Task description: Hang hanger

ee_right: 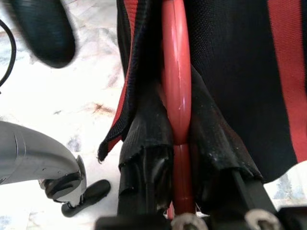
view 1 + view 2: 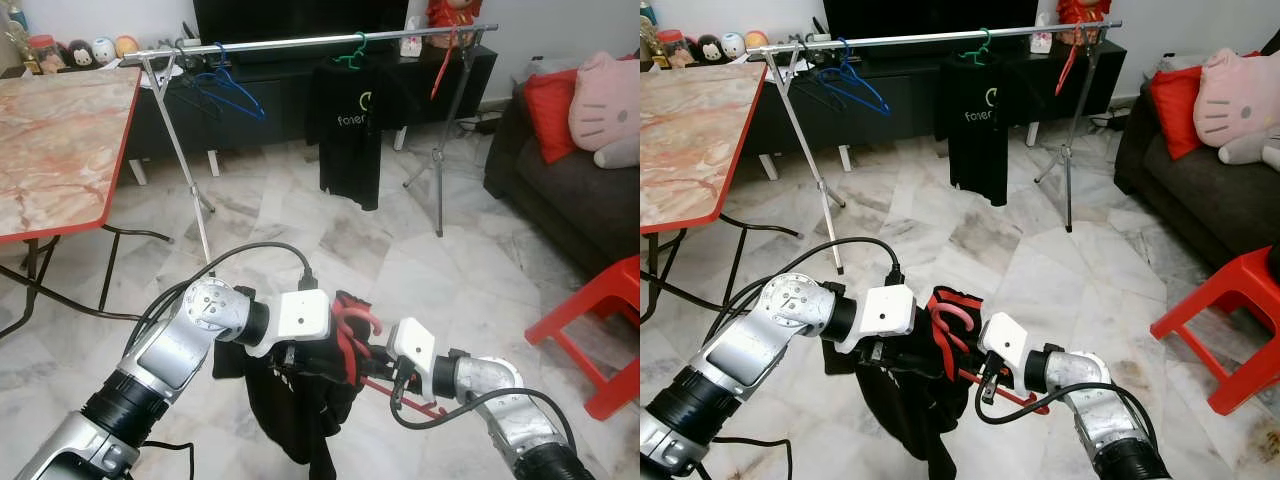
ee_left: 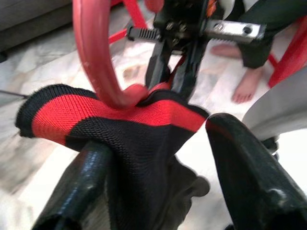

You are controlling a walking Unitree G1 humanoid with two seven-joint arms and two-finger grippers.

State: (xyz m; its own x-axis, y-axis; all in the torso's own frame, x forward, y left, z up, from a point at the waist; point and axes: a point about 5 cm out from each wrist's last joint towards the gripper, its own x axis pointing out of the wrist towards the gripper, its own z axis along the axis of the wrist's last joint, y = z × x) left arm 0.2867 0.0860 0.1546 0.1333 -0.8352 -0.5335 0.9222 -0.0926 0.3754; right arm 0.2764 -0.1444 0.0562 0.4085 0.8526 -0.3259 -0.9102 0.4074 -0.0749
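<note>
I have both arms raised low in front of me over the marble floor (image 2: 400,250); between them hangs the red hanger (image 2: 948,330) carrying a black garment (image 2: 290,410) with a red-striped collar; my right gripper (image 1: 178,143) has its two fingers pressed against the hanger's red bar from either side, clamped on it, with the garment's cloth bunched around the fingertips; my left gripper (image 3: 158,177) sits at the collar, one finger (image 3: 81,187) tucked beneath the knit band and the other (image 3: 249,172) standing apart beside it, so the jaws are spread with cloth between them rather than pinched tight; the hanger's hook (image 3: 98,52) curves up out of the collar just beyond those fingers; well ahead stands the clothes rail (image 2: 300,42) on its slanted legs, holding blue hangers (image 2: 228,90) near its left end, a black shirt on a green hanger (image 2: 352,130) in the middle and a red hanger (image 2: 443,70) toward the right; a marble-topped table (image 2: 55,150) stands on my left; a sofa (image 2: 560,190) with a pink plush cushion (image 2: 605,105) and a red plastic stool (image 2: 600,310) are on my right; a person's bare foot (image 3: 247,84) shows on the floor in the left wrist view
</note>
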